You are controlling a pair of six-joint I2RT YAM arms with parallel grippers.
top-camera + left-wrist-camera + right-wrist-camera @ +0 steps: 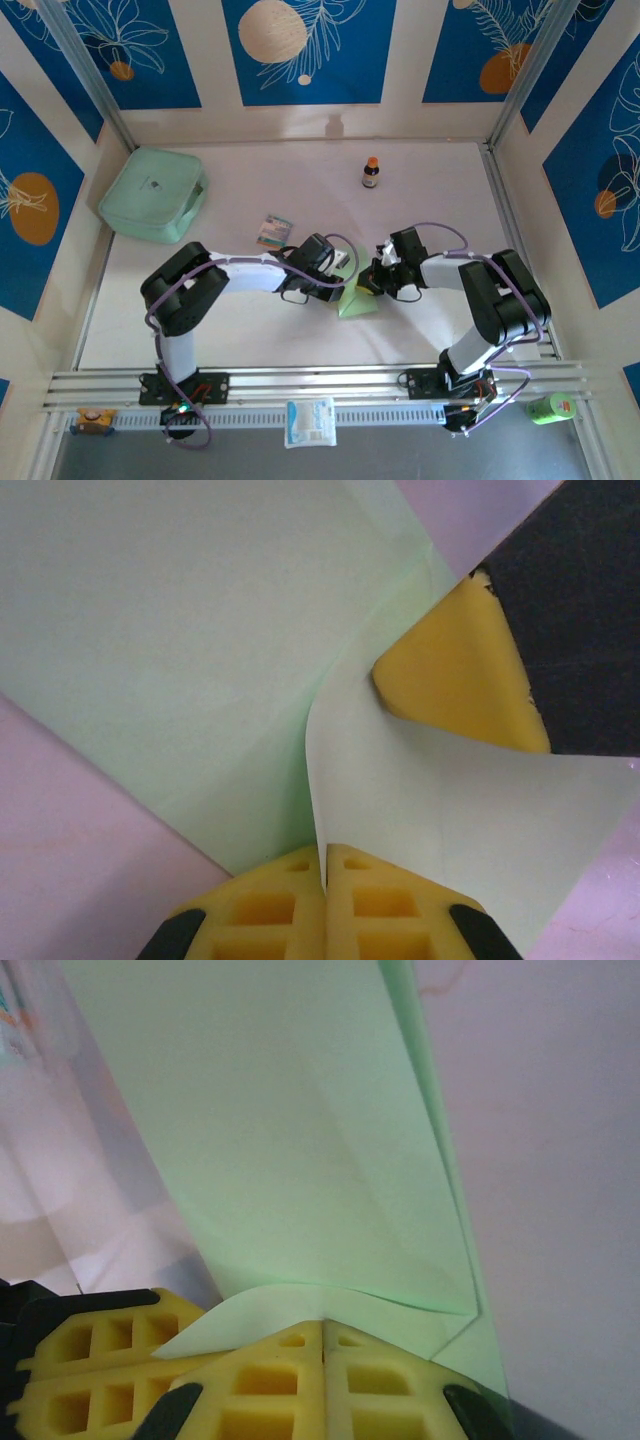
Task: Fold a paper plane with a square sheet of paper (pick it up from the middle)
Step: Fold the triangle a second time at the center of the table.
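Toward the arms from the small brown bottle (371, 172), paper: the square sheet of paper (358, 300) (180, 650) (300, 1130) lies partly folded on the bench (250, 330), one flap standing up.
Left claw (343, 272) (325, 868): closed, pinching the raised flap's edge.
Right claw (372, 283) (323, 1328): closed and empty, pressing on the paper, just beside the left claw.
Risk: the two claws sit close together, so pulling apart could tear the thin sheet. A slipping flap could crease off-line and spoil the fold's symmetry.

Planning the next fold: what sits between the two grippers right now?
The green paper, pinched by the left gripper and pressed down by the right gripper; the top view shows it between them.
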